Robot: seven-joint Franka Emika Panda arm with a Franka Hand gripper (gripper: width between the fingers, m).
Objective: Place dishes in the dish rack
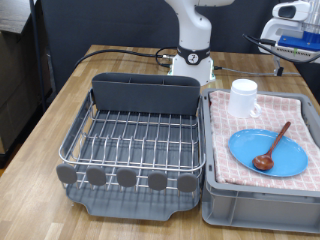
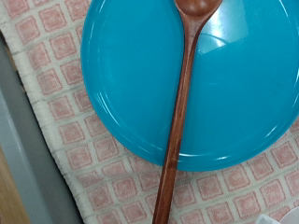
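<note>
The dish rack (image 1: 75, 140) stands on the wooden table at the exterior view's left, with nothing in it; its grey cutlery compartment (image 1: 145, 95) is at the back. The blue plate (image 1: 290, 155) lies flat on the pink checkered cloth at the exterior view's right. The wooden spoon (image 1: 272, 147) lies across the plate. The white mug (image 1: 243, 98) stands upside down behind them. In the wrist view the plate (image 2: 121, 75) and spoon (image 2: 182, 103) fill the picture from straight above. No gripper fingers show in the wrist view.
The grey crate (image 1: 260, 205) with the pink cloth (image 1: 225, 140) sits right beside the rack. The robot's white base (image 1: 192, 60) stands behind the rack, with black cables on the table. Blue and white equipment (image 1: 295, 35) is at the back right.
</note>
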